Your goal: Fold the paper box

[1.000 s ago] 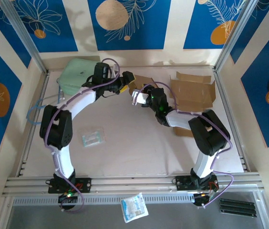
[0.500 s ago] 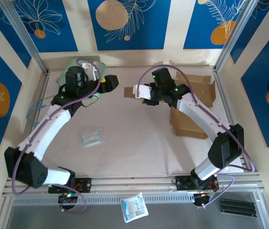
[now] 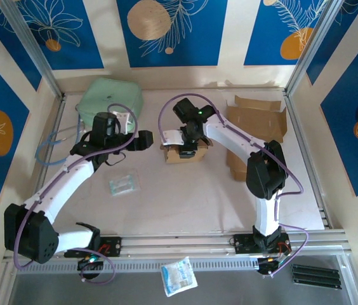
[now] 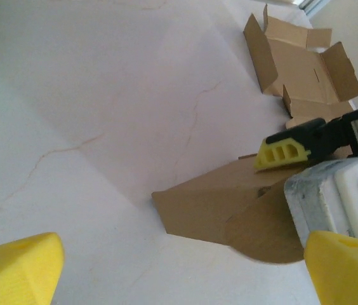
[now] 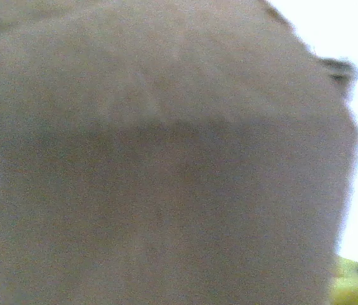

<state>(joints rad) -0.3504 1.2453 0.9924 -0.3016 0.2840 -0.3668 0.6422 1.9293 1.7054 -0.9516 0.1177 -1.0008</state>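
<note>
Item count: one small brown cardboard box, partly folded, sits near the middle of the table and serves as the reference point. One opened-out brown cardboard blank lies to its right, reaching from near the far right corner toward the right arm. Two clear plastic packets are present: one to the near left of the box and one beyond the near rail. One mint-green soft pouch lies to the far left of the box, and one blue cable loop lies further left, at the table edge. The left gripper stands just left of the box with its jaws fully spread and nothing between them. The right gripper rests on top of the box; whether it is clamped on the cardboard cannot be told. The table is pale, with faint hairline veins. The walls are cream with blue leaf-patterned panels.
</note>
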